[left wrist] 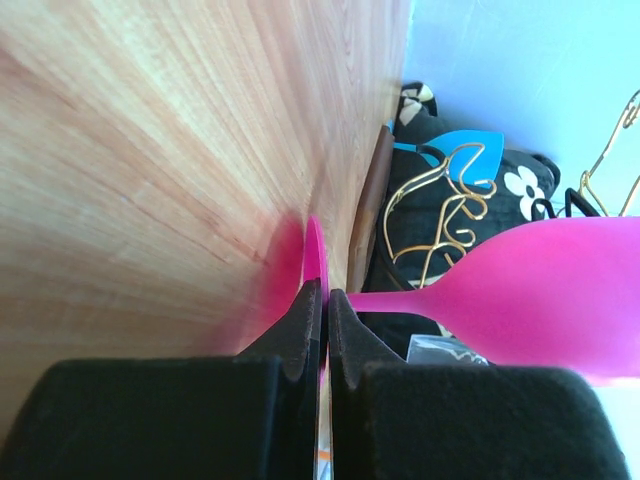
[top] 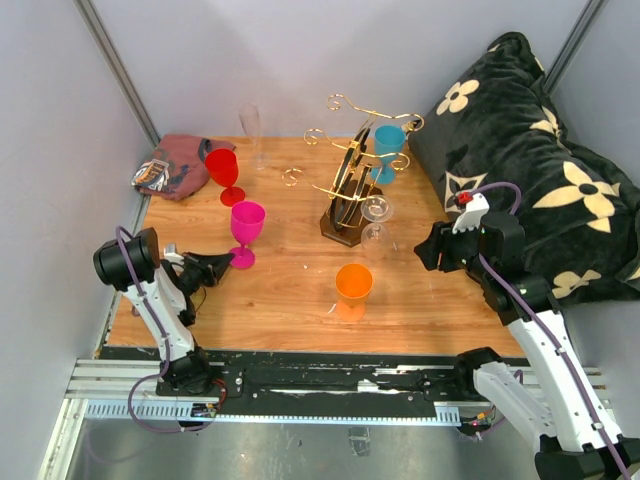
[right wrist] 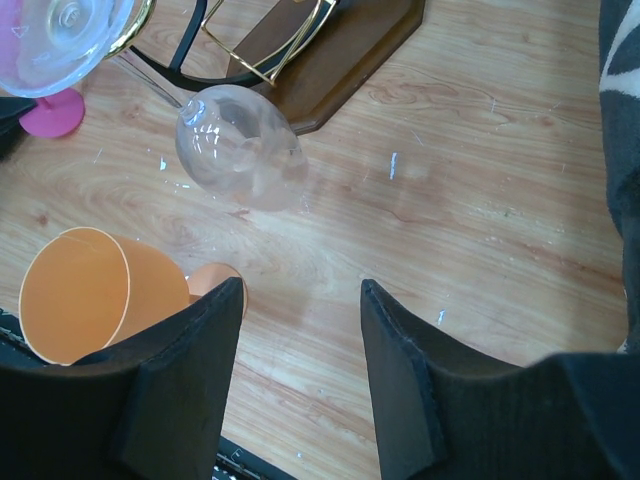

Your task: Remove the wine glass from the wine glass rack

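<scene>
Wooden table [top: 280, 300]: light plank top, with grey walls around it.
Wine glass rack [top: 343, 228]: dark brown wooden oval base with upright panels and thin gold wire arms ending in curls. It stands right of the table's middle.
Wine glass [right wrist: 240, 150]: clear and stemmed, hanging bowl-down from a gold arm on the rack's near side. Its bowl hangs just beside the brown base, and nothing grips it.
Right gripper [right wrist: 300, 290]: black padded fingers spread about halfway with only bare wood between them. It hovers near the rack's near-right side, apart from the clear glass.
Left gripper [left wrist: 325, 300]: fingers pressed together, pinching the thin foot of the magenta plastic wine glass [top: 247, 222], which stands upright at the table's left.
Orange plastic cup [top: 353, 283]: upright on the table, in front of the rack and near the right fingers.
Turquoise glass [top: 388, 145]: among the gold arms on the rack's far side.
Red stemmed glass [top: 222, 168]: standing behind the magenta one.
Clear tall flute [top: 250, 130]: at the back edge.
Crumpled reddish cloth [top: 170, 170]: in the back-left corner.
Black pillow with cream flowers [top: 530, 170]: along the right side.
</scene>
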